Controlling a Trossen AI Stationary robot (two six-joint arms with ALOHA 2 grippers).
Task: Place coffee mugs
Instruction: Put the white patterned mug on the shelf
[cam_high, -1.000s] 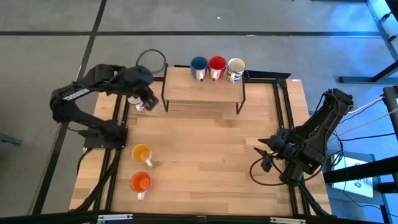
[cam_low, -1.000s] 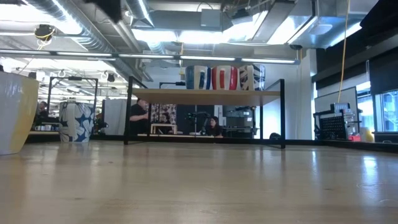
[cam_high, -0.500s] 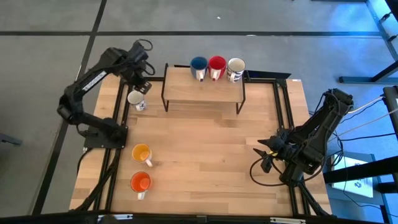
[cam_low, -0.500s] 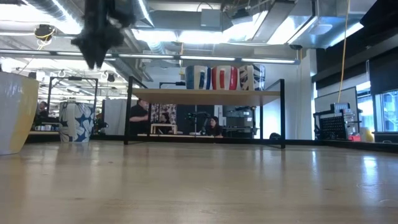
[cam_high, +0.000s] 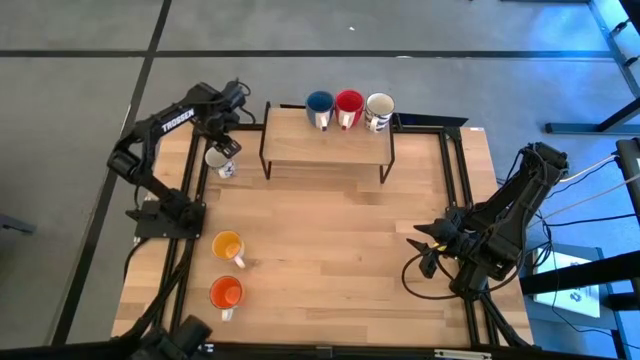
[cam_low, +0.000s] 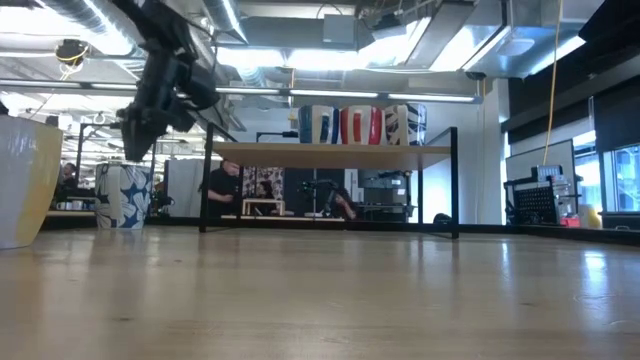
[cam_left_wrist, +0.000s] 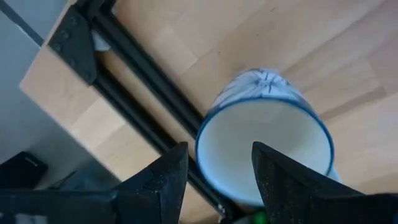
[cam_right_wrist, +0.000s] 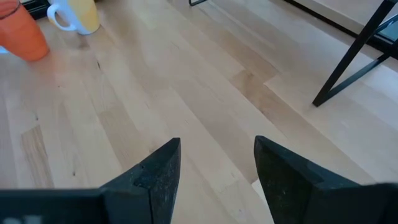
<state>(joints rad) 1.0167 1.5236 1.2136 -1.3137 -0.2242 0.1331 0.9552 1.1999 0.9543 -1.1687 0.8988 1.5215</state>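
While right gripper (cam_high: 420, 250) waits jaws apart over table (cam_high: 330, 250), left gripper (cam_high: 228, 140) hovers above white mug (cam_high: 218, 160), jaws apart, nothing held.

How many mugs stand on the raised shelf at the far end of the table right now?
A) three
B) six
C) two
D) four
A: the high view shows just the blue mug, the red mug and a white printed mug in a row on the shelf, while the other white mug, the yellow-orange mug and the orange mug stand on the table.
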